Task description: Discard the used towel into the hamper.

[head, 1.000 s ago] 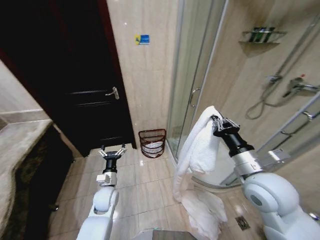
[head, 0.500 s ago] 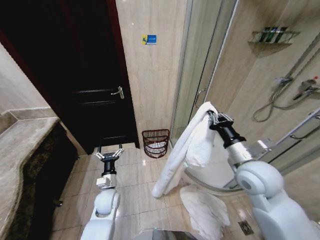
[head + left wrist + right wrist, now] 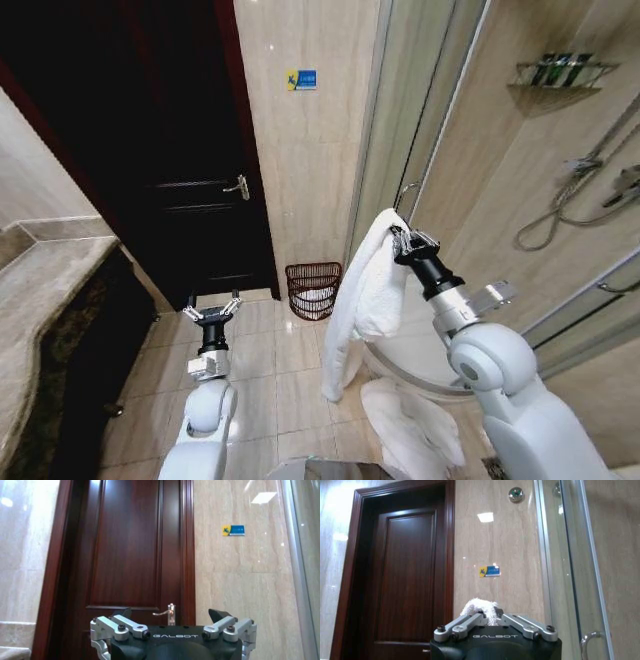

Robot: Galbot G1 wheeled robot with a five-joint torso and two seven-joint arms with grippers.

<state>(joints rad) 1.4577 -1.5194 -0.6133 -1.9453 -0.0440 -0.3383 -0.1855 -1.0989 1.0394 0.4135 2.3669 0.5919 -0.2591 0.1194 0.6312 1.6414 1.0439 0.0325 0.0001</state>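
Note:
A long white towel (image 3: 362,295) hangs from my right gripper (image 3: 399,238), which is shut on its top end at about chest height; its tail reaches the floor tiles. In the right wrist view a tuft of the towel (image 3: 481,606) pokes out between the closed fingers. The hamper (image 3: 313,290), a small dark reddish-brown openwork basket with something white inside, stands on the floor against the beige wall, beyond and left of the hanging towel. My left gripper (image 3: 212,313) is held well above the floor in front of the dark door, open with nothing in it (image 3: 171,615).
A dark wooden door (image 3: 180,150) with a lever handle fills the left wall. A glass shower enclosure (image 3: 420,130) with a curved base stands to the right. Another white towel (image 3: 410,425) lies crumpled on the floor near my base. A stone counter (image 3: 40,300) runs along the left.
The head view has shifted. My right gripper with the towel has moved left, closer to the hamper, and the towel's tail has swung. The left arm has stayed put.

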